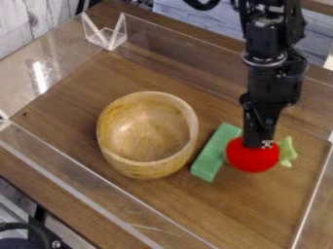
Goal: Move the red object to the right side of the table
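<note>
My jaws sit atop the red object (252, 156), grip state indeterminate; judged light, smooth, roll-prone, best pinched across its rounded middle.

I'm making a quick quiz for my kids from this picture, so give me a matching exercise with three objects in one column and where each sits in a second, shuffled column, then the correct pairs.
Column one:
1. small rounded red toy fruit
2. round light wooden bowl
3. green rectangular block

Column two:
A. left of centre on the dark brown wood-grain tabletop
B. directly under the black end effector
C. lying between the other two objects

Pairs: 1-B, 2-A, 3-C
</note>
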`<control>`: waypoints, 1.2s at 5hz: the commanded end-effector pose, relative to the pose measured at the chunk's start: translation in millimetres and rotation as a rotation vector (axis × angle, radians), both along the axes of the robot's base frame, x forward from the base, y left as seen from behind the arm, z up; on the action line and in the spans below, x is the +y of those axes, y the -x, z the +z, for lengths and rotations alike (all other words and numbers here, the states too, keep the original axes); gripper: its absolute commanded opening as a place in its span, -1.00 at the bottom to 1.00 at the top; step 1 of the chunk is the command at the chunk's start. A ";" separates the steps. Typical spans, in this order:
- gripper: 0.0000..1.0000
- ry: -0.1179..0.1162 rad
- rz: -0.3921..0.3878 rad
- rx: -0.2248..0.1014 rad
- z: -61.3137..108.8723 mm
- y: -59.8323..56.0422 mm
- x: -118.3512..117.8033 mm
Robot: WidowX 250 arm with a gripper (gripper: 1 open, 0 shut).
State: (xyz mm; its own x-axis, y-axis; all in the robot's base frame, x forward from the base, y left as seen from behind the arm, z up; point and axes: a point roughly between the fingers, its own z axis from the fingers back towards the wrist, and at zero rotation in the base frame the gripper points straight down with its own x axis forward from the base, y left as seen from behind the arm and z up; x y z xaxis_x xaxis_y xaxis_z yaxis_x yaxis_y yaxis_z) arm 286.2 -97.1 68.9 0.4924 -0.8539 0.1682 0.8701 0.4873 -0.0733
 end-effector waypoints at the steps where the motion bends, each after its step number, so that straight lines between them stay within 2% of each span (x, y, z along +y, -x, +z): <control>1: 1.00 0.017 0.010 -0.029 22.1 -3.4 -10.6; 2: 1.00 0.022 -0.003 -0.025 28.1 -0.9 -19.1; 3: 1.00 0.024 -0.007 -0.023 25.1 3.9 -18.4; 5: 1.00 0.032 0.013 -0.021 19.0 13.7 -9.2; 6: 1.00 0.031 0.033 -0.017 11.7 21.8 2.8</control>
State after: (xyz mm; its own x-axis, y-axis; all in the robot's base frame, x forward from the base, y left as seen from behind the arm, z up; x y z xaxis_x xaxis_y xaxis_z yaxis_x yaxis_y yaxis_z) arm 259.3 -94.5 67.0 0.5207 -0.8377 0.1646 0.8537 0.5091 -0.1097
